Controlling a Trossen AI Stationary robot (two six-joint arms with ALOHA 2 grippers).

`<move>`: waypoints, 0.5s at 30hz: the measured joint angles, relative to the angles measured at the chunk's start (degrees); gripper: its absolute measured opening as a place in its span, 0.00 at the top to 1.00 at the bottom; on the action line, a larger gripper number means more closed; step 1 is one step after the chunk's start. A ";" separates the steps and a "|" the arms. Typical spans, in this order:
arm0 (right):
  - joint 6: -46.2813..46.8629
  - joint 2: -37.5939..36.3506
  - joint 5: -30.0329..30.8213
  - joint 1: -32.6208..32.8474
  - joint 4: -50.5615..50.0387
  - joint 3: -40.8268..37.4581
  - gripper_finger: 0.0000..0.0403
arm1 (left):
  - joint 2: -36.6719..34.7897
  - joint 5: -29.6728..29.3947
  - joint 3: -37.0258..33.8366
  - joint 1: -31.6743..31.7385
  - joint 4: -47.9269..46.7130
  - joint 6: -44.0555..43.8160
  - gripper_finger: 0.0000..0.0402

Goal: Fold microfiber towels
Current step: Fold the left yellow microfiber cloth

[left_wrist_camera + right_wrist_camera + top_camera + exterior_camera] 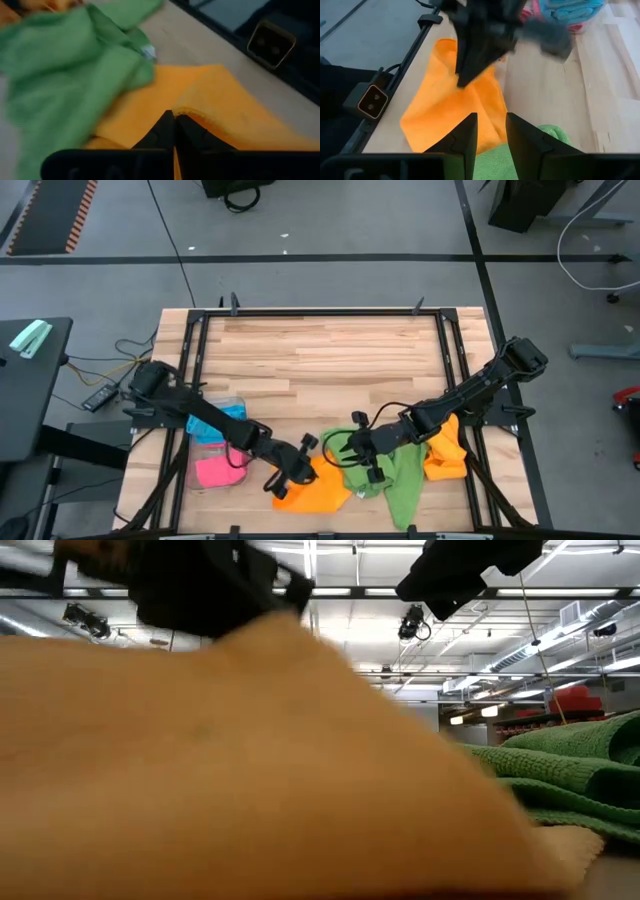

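Orange microfiber towel (220,105): soft matt napped cloth. Green microfiber towel (65,75): same. Pale wooden plank table (330,355): smooth, satin.

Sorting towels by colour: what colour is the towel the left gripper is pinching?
Orange: the left gripper is shut on the orange towel, clearest in the left wrist view.

Left arm reaching from frame's left toward lower centre, left gripper (297,471) low, fingers pinched together, right arm angled in from upper right, right gripper (352,448) at centre, fingers parted.

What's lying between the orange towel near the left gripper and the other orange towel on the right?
The green towel lies between the orange towels, seen in the high view.
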 joint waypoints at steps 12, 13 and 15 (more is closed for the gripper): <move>0.27 0.00 0.13 0.00 -0.27 0.00 0.73 | -17.39 -15.49 0.10 -0.36 -9.69 1.30 0.98; 0.33 0.00 0.13 0.00 -0.31 0.00 0.73 | -17.41 -15.47 0.15 -0.36 -9.83 1.30 0.98; 0.66 0.00 0.13 -0.02 -0.32 0.00 0.73 | -17.39 -15.44 0.09 -0.53 -10.32 1.32 0.97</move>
